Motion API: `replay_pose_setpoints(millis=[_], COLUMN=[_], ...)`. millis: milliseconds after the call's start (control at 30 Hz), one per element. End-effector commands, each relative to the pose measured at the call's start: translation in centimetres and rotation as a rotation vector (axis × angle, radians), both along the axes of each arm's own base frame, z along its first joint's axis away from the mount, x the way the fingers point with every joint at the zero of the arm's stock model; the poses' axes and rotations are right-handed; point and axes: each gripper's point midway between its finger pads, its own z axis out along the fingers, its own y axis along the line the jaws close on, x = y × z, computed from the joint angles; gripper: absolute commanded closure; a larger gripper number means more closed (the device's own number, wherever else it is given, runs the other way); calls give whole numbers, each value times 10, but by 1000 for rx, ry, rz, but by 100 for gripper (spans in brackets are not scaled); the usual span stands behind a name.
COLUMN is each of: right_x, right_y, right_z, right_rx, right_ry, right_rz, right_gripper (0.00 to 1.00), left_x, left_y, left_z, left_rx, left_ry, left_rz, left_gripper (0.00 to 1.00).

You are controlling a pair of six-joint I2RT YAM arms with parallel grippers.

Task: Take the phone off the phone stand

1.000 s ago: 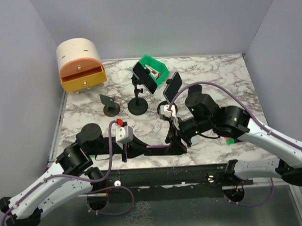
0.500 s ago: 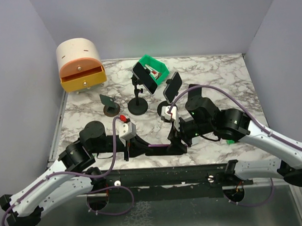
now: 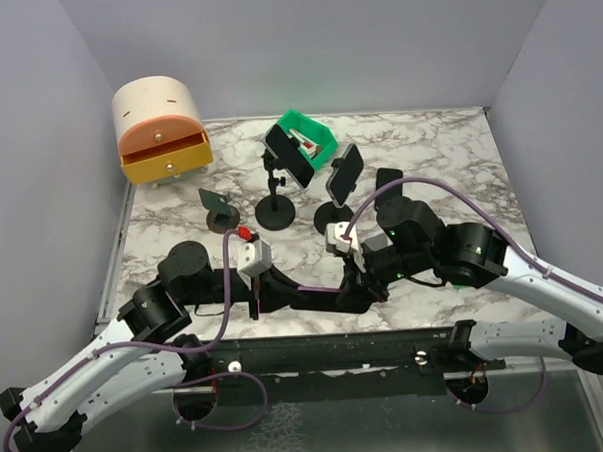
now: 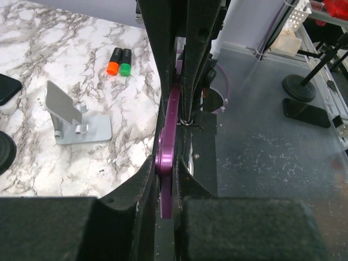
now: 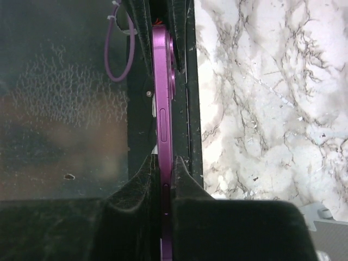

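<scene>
The purple phone [image 4: 166,157] hangs edge-on between both grippers, high above the table's front edge. My left gripper [image 4: 166,174] is shut on one end of it, pads pressed against both faces. My right gripper [image 5: 165,163] is shut on the other end of the phone [image 5: 163,109], beside its side buttons. In the top view the two grippers meet nose to nose, left [image 3: 284,290] and right [image 3: 356,284]. A silver phone stand [image 4: 76,117] stands empty on the marble to the left in the left wrist view; in the top view the right arm hides it.
Two black round-base stands hold dark phones [image 3: 286,155] [image 3: 345,174] at mid-table, with a small stand [image 3: 221,211] to their left. An orange-drawer cabinet [image 3: 162,132] and a green bin [image 3: 313,135] sit at the back. Orange and green markers [image 4: 119,61] lie near the silver stand.
My right gripper has closed onto the purple phone; it stood open around it before. My right wrist has drawn slightly nearer the table's front edge.
</scene>
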Motion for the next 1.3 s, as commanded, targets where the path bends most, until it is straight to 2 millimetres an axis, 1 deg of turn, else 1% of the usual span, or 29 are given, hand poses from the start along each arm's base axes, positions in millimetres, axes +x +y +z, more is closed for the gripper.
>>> replay_pose_setpoints(millis=[0,33,133,200,267,333,400,467,500,533,567,667,800,867,1033,1100,1267], right_x=[4,3,4,6,9,13,13,16,18,19,19,17,17,18,15,14,14], right_y=[1,1,1,0,0,-1,-3,-7,-9,-11,-13,-17,-14,-12,-7,-6,-5], right_z=[1,2,11,23,40,59,76,94,102,103,109,126,136,136,135,134,131], right_rx=[22,28,64,120,209,321,436,548,607,650,703,860,971,1000,1045,1054,1051], right_ry=[-16,-15,-33,-61,-90,-114,-106,-98,-94,-79,-66,-28,12,31,73,82,97], right_rz=[-16,-14,-17,-39,-76,-129,-178,-234,-260,-284,-305,-318,-315,-314,-287,-284,-283], right_gripper=[100,100,100,100,100,100,100,100,100,100,100,100,100,100,100,100,100], left_x=[-5,-5,0,8,19,32,41,44,44,42,42,37,23,19,21,20,22], left_y=[1,2,6,12,21,34,49,62,64,67,67,60,43,34,13,10,3], left_z=[35,36,39,43,50,57,64,72,72,77,78,80,86,90,101,107,113], left_rx=[-122,-128,-151,-169,-205,-262,-335,-412,-435,-473,-494,-540,-584,-582,-548,-555,-559], left_ry=[-73,-78,-97,-109,-126,-130,-125,-110,-96,-86,-65,-9,46,70,83,80,79], left_rz=[-13,-9,35,101,193,309,412,469,480,483,481,436,304,252,193,173,153], left_gripper=[77,66,40,28,20,14,2,1,1,1,1,1,2,3,9,12,17])
